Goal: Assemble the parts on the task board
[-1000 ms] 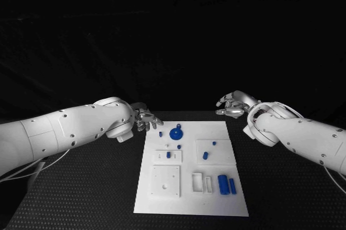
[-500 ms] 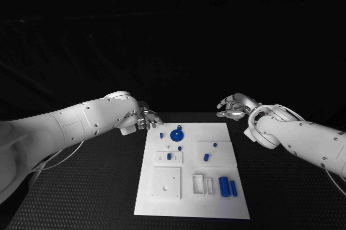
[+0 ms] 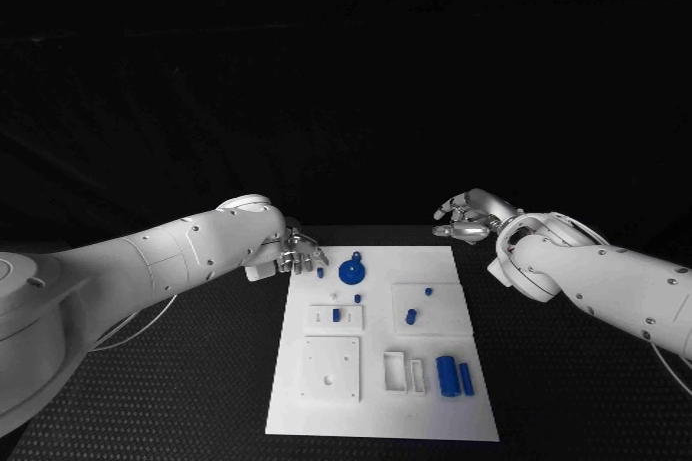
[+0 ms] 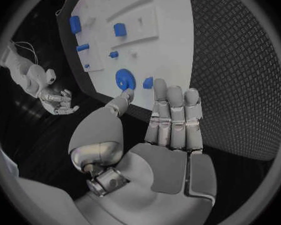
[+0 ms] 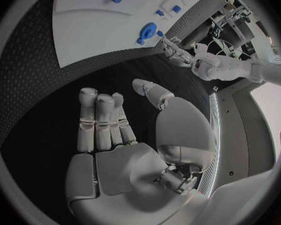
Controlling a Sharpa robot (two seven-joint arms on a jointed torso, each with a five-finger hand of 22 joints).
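The white task board (image 3: 382,406) lies in the middle of the black table. On it, a blue disc part (image 3: 352,273) sits near the far left corner, with small blue pegs (image 3: 411,315) around the middle and two blue cylinders (image 3: 454,374) near the right front. My left hand (image 3: 299,251) hovers just off the board's far left corner, beside the disc (image 4: 125,78); its fingers (image 4: 172,110) are partly bent and hold nothing. My right hand (image 3: 464,219) hangs beyond the far right corner, away from the parts, with its fingers (image 5: 100,120) partly curled and empty.
Raised white blocks stand on the board: a square plate with holes (image 3: 332,365) at the front left, and slotted holders (image 3: 404,369) beside the cylinders. Black mat (image 3: 173,381) surrounds the board on both sides.
My left arm has swung in, bringing the hand slightly closer to the board's far left corner. The right hand has hardly moved.
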